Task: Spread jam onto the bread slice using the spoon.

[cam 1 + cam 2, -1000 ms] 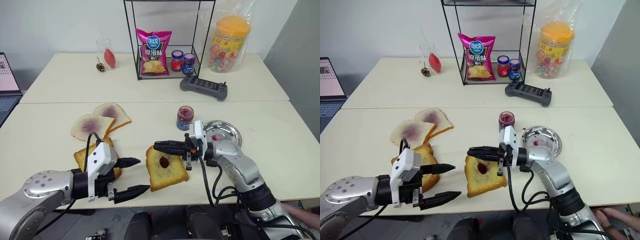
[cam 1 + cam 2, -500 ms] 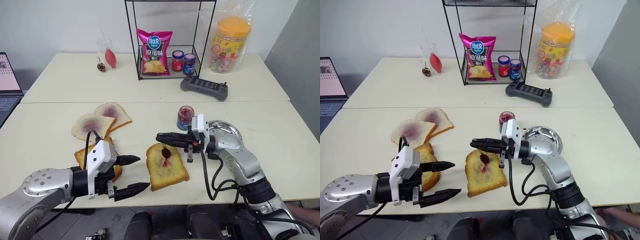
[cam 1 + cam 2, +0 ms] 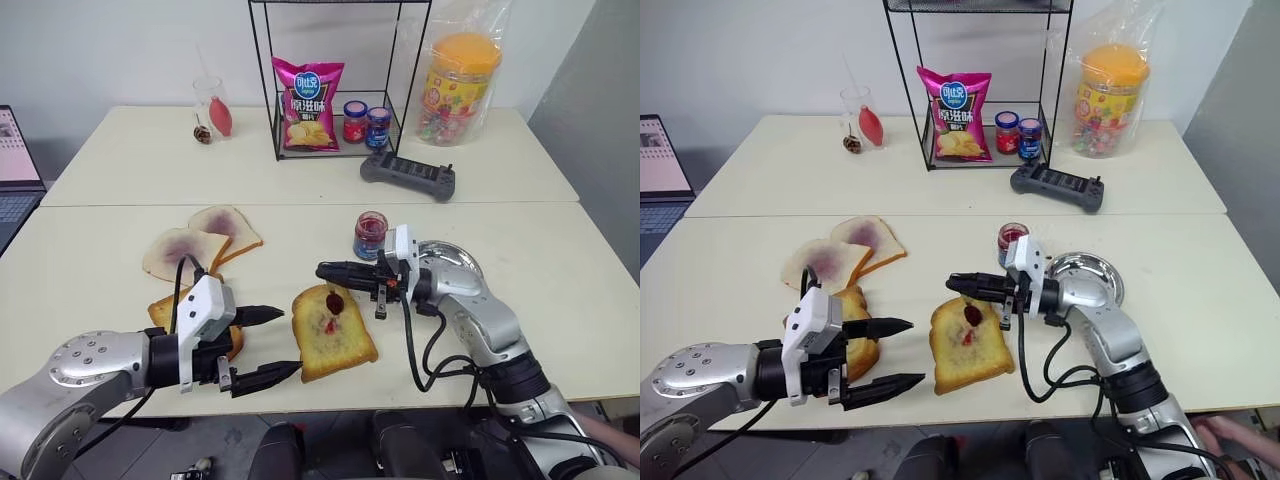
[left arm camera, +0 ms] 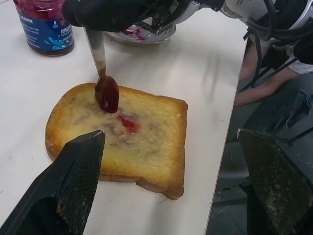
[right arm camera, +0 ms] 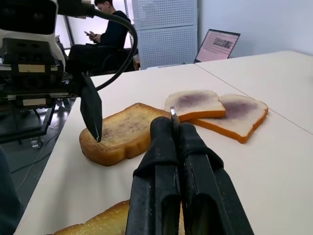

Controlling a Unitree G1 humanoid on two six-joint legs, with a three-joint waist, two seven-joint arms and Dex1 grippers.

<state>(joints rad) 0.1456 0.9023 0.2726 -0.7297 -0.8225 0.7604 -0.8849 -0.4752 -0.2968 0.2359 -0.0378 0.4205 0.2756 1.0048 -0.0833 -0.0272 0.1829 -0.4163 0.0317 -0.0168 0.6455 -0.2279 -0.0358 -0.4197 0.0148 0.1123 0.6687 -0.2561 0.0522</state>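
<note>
While the right gripper holds its black fingers pressed together on the slim handle of the spoon, the jam-laden bowl hangs at the upper middle part of the bread slice, which lies at the lower centre of the left eye view; whether the bowl touches the crust or hovers just over it I cannot tell. The slice is toasted, so it should be stiff but light (likely to skid on the smooth table under a sideways drag) and brittle at its darker crust; the spread looks thick and sticky, already smeared red at the middle. The spoon is hard and slippery, best pinched well up the handle, as it is now. The jam jar stands just above the gripper, centre right, beside the steel dish. The left gripper, fingers spread wide and holding nothing, waits at the lower left, just beside the slice; it could steady that edge.
</note>
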